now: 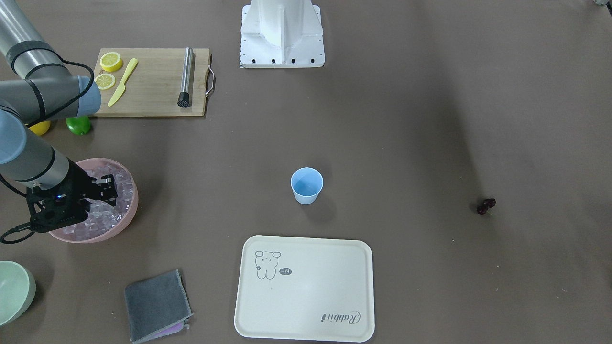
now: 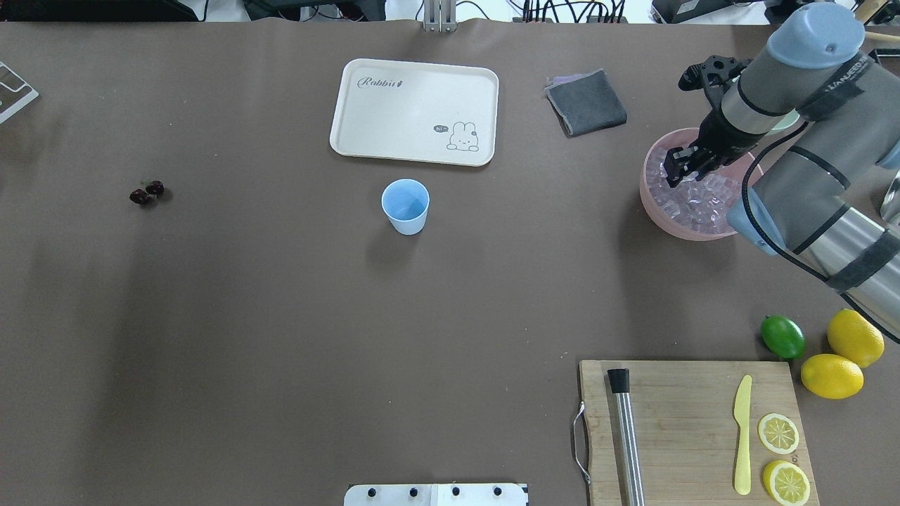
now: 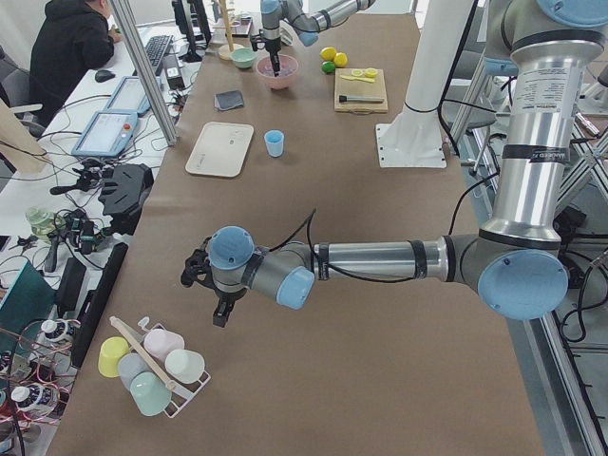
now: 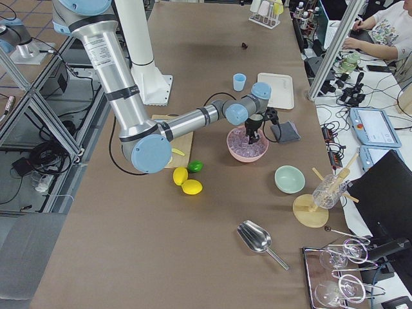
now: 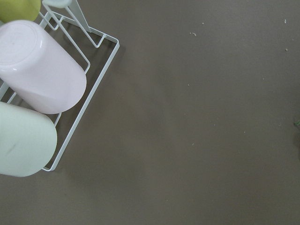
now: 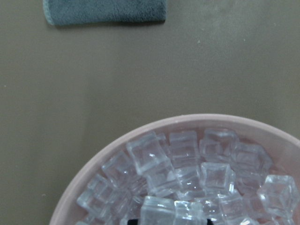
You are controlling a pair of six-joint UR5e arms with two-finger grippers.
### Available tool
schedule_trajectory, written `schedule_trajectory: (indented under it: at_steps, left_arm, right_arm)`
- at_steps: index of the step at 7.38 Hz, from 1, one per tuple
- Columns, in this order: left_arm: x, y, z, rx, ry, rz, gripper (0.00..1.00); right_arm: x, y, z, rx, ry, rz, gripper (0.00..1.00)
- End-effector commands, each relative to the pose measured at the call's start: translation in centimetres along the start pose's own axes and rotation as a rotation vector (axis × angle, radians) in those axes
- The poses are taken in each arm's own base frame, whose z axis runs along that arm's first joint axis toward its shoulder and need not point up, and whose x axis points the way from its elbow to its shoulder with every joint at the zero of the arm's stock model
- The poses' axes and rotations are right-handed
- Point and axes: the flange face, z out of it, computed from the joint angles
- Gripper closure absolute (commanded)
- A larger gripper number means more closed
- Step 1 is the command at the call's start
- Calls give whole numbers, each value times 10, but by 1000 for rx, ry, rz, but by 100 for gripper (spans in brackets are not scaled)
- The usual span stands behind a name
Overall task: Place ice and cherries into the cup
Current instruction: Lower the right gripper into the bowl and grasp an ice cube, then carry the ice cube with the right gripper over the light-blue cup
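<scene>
The light blue cup [image 1: 306, 185] stands upright mid-table, also in the overhead view [image 2: 405, 206]. The dark cherries [image 1: 486, 206] lie alone on the table far from it, at the overhead view's left [image 2: 146, 192]. The ice [image 2: 696, 200] fills a pink bowl [image 2: 650, 204]. My right gripper [image 2: 680, 169] hangs over that bowl with its fingers apart, tips down among the cubes [image 6: 187, 173]. My left gripper [image 3: 220, 313] shows only in the exterior left view, near a cup rack; I cannot tell if it is open or shut.
A cream tray [image 2: 415, 111] and a grey cloth [image 2: 586, 102] lie beyond the cup. A cutting board [image 2: 692, 429] holds a muddler, a yellow knife and lemon slices. A lime [image 2: 782, 336] and two lemons sit beside it. A pale green bowl [image 1: 14, 291] stands near the pink bowl.
</scene>
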Motion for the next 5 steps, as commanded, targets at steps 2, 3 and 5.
schedule_trajectory:
  at_steps: [2,3,5]
  left_arm:
    - [2,-1,-1,3,2,5,2]
    - [3,-2,-3,6,2,8,2]
    - [4,-3,-2,5,2,8,2]
  right_arm:
    - [-71,-35,-48,61,-99,30,100]
    - [-132,-48,-59,73,-134,-9,100]
    - [-277,-53,-66,106,-189,104,100]
